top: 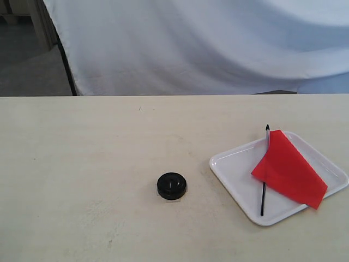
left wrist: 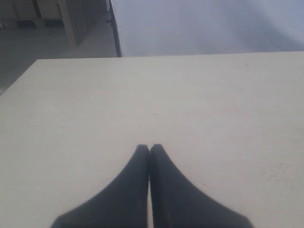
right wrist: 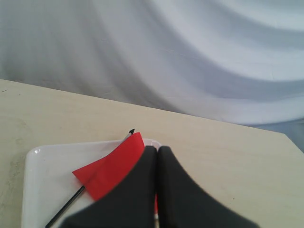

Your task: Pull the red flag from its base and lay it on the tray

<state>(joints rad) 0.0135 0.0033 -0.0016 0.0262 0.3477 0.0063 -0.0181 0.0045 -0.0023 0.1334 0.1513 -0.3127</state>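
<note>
The red flag (top: 289, 170) lies flat on the white tray (top: 232, 166) at the right of the table, its pole running from the pointed tip at the far rim to the near rim. The round black base (top: 172, 185) stands alone on the table left of the tray, its centre hole bare. Neither gripper shows in the exterior view. In the right wrist view my right gripper (right wrist: 157, 151) is shut with nothing in it, hovering above the tray (right wrist: 42, 180) and the red flag (right wrist: 110, 167). My left gripper (left wrist: 149, 148) is shut over bare table.
A white cloth backdrop (top: 191, 43) hangs behind the table's far edge. A dark stand leg (top: 66, 65) stands at the back left. The pale tabletop (top: 82, 164) spreads wide to the left of the base.
</note>
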